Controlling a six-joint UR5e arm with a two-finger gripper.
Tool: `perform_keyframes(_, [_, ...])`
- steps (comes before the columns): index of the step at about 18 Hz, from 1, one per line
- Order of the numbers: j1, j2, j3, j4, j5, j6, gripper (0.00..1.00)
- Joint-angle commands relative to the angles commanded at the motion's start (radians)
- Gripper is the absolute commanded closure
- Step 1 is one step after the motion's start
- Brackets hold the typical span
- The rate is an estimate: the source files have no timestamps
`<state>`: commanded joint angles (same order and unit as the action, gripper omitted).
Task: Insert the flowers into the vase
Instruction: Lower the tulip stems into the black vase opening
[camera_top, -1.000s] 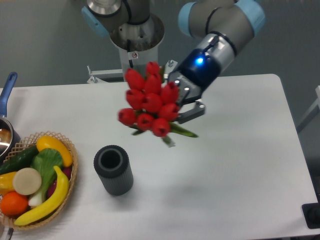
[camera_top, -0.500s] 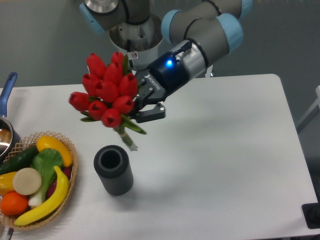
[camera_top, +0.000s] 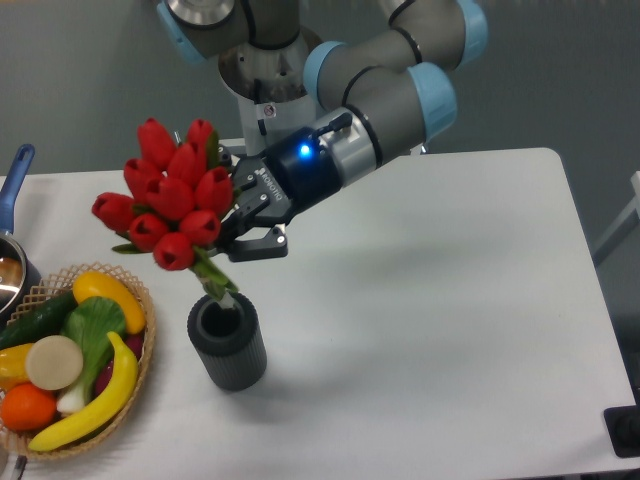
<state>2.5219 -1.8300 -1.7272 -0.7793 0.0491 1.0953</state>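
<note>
White rectangular table (camera_top: 470, 330) under everything. Grey-and-blue jointed robot arm (camera_top: 385, 85) reaching down-left, blue light lit at wrist. Black two-finger gripper (camera_top: 243, 222) with jaws clamped on stems of bunch of glossy red tulip buds with green leaves (camera_top: 165, 195), bunch tilted, heads up-left. Stem tip right at round mouth of dark grey ribbed cylinder vase (camera_top: 228, 342), upright on table. Woven wicker basket (camera_top: 140, 375) of fruit and vegetables just left of vase
</note>
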Motion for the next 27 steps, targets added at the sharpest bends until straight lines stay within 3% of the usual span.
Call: perform_keyframes(27, [0.009, -0.117, -0.109, 0.008, 0.020, 0.052, 0.65])
